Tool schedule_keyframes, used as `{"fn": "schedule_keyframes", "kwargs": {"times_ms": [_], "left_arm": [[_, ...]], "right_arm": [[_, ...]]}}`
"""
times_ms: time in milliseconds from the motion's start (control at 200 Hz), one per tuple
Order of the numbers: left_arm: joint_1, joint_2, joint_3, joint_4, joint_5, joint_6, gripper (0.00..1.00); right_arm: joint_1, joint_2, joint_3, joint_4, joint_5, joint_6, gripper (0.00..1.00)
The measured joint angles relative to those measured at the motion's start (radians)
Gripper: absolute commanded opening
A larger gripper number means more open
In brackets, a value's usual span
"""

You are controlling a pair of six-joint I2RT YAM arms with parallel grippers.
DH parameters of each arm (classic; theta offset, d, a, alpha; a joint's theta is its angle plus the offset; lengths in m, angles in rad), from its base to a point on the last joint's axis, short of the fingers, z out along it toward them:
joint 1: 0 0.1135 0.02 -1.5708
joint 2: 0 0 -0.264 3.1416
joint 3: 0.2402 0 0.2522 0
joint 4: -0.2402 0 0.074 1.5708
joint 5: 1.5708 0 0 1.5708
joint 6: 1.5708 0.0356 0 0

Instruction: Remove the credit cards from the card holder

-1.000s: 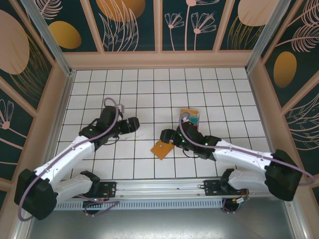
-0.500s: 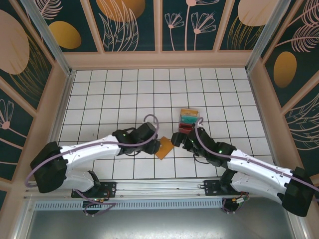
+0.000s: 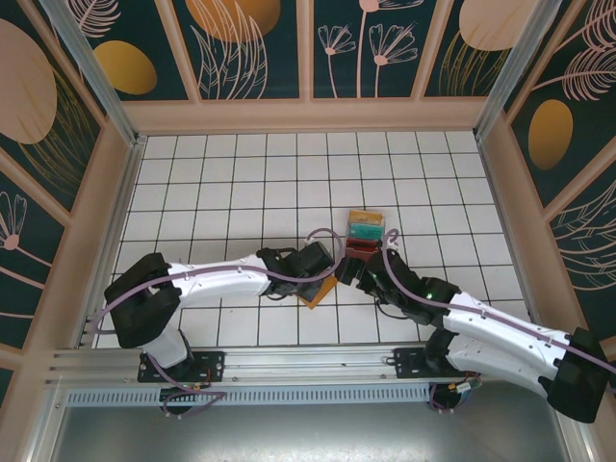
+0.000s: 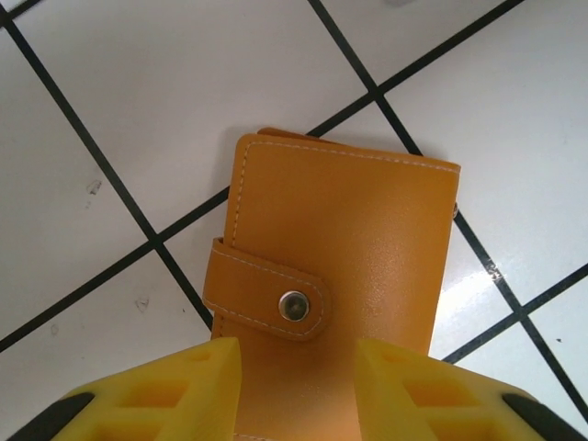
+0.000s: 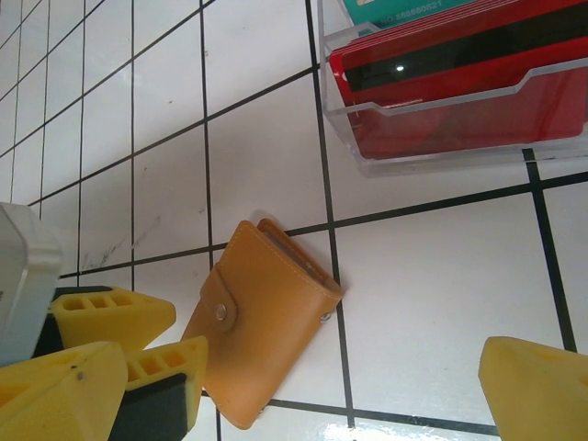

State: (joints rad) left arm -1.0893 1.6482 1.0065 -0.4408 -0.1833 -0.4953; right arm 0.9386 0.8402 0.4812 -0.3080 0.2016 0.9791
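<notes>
The tray [image 3: 366,232], clear plastic, stands on the white tiled table [image 3: 231,173] just beyond the two grippers. It holds three rows of cards: orange [image 3: 365,217] at the far end, teal [image 3: 367,231] in the middle and red [image 3: 358,247] nearest the arms. From the right wrist the red cards [image 5: 459,69] stand packed on edge behind the tray's front wall [image 5: 441,152].

The holder [image 3: 318,291] lies flat on the tiles, just short of the tray and a little to its left. It is closed, its tab [image 4: 266,299] folded over the front with a metal stud [image 4: 294,305] showing.

A second ago the left arm was bent well off to the left and the right gripper sat at the holder. Now the left arm is stretched across, and the left gripper [image 3: 323,277] is at the holder's near end. Its yellow fingers [image 4: 175,390] stand part way apart over that end; I cannot tell whether they touch it. The right gripper [image 3: 346,271] has drawn back towards the tray, its jaws spread as wide as they go. The holder has stayed put.

From above, the left gripper covers part of the holder, and the right gripper sits between holder and tray.
</notes>
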Motion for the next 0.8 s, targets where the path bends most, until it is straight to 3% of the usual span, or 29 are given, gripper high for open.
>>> {"fn": "schedule_keyframes", "kwargs": {"times_ms": [440,686,801], "left_arm": [[-0.005,0.106,0.037,0.002,-0.007,0.028,0.37],[-0.01,0.126,0.056,0.008,-0.043,0.041,0.04],[-0.013,0.126,0.056,0.009,-0.062,0.045,0.0]], "right_arm": [[0.0,-0.028,-0.011,-0.015,0.008,0.026,0.99],[0.0,-0.028,-0.021,-0.016,0.008,0.03,0.99],[0.0,-0.028,-0.021,-0.016,0.008,0.03,0.99]]}}
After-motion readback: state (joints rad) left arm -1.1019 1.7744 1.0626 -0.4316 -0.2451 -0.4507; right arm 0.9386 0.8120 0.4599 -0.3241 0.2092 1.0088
